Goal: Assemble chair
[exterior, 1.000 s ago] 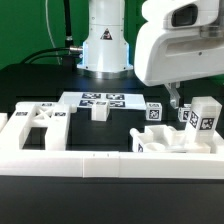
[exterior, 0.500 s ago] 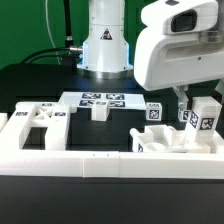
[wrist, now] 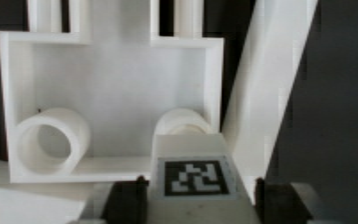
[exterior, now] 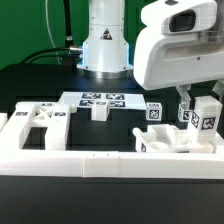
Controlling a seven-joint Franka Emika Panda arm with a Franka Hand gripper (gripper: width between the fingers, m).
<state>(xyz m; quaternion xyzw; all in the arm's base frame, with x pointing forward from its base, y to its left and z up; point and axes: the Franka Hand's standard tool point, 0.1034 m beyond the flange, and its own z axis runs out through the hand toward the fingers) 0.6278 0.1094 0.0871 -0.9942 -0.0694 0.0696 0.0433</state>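
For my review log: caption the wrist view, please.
Wrist view: fingers closed on a tagged post, before a square white part with two round holes.

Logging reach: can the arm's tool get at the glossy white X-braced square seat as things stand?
Probably not at once: the tool is shut on a white tagged post at the exterior view's right; nothing covers the seat, though.

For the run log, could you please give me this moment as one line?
step: grasp | gripper: shut on tagged chair part | location: exterior view's right | X-braced seat: exterior view's left, untouched
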